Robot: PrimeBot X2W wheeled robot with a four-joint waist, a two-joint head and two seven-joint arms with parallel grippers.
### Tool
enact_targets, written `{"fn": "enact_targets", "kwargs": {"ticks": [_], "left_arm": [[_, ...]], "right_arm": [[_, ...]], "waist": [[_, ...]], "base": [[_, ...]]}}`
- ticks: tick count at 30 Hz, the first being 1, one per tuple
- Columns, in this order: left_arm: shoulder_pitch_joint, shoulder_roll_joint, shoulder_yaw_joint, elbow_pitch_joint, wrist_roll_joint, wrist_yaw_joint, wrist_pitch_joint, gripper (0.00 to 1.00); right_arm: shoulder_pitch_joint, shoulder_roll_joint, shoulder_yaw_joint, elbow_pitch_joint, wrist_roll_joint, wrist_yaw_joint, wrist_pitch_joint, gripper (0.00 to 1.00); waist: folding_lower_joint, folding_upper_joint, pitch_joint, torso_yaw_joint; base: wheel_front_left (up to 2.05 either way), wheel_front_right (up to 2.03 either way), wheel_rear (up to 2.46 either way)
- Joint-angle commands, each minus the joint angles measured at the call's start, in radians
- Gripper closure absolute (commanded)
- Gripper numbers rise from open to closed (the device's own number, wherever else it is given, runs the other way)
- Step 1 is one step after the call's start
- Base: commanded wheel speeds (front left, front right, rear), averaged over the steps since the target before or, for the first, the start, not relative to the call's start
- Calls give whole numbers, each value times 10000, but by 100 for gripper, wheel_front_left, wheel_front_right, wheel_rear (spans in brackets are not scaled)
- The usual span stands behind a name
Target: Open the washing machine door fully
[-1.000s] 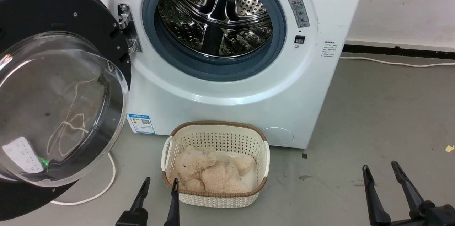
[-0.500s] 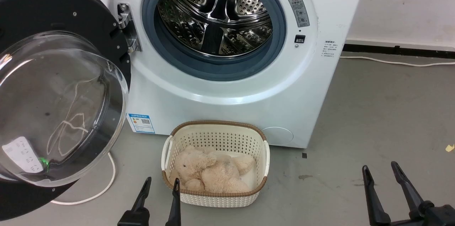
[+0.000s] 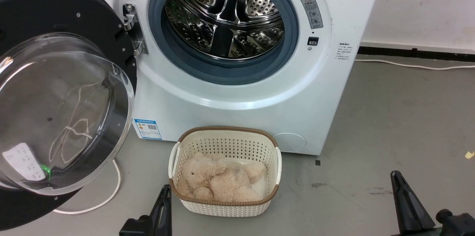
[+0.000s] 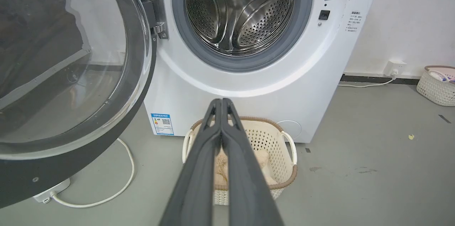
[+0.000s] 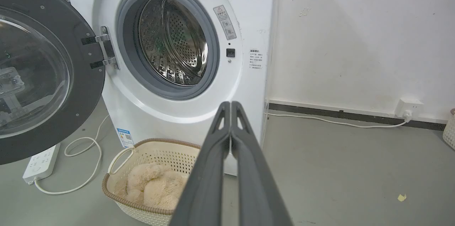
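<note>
The washing machine door (image 3: 55,91) stands swung wide to the left on its hinge (image 3: 131,30), a black disc with a clear glass bowl bulging toward me; the same door (image 4: 64,66) also fills the left of the left wrist view, and the door (image 5: 39,76) the left of the right wrist view. The steel drum (image 3: 226,17) lies exposed inside its grey-blue ring. My left gripper (image 3: 165,191) is low at the bottom, left of the basket, shut with nothing in it, fingers (image 4: 220,112) pressed together. My right gripper (image 3: 397,176) is at the bottom right over bare floor, shut and empty, fingers (image 5: 231,112) together.
A cream basket (image 3: 226,137) holding a beige plush bear (image 3: 219,180) sits on the floor before the machine. A white cable (image 3: 107,195) loops under the door to a power strip (image 5: 41,162). Another basket (image 4: 437,84) stands by the far right wall.
Both grippers have gone from open to shut. Neither one has shifted. The door has not moved.
</note>
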Motion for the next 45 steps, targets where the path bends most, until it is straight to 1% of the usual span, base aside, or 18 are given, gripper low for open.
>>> {"fn": "enact_targets", "kwargs": {"ticks": [1, 45], "left_arm": [[-37, -19, 41, -30, 54, -47, 42, 100], [-379, -233, 819, -393, 590, -533, 937, 100]], "right_arm": [[-56, 2, 24, 17, -29, 0, 52, 100], [-603, 19, 301, 172, -313, 3, 956, 100]], "waist": [[0, 0, 2, -4], [0, 0, 71, -118]], "base": [[0, 0, 0], [0, 0, 0]]}}
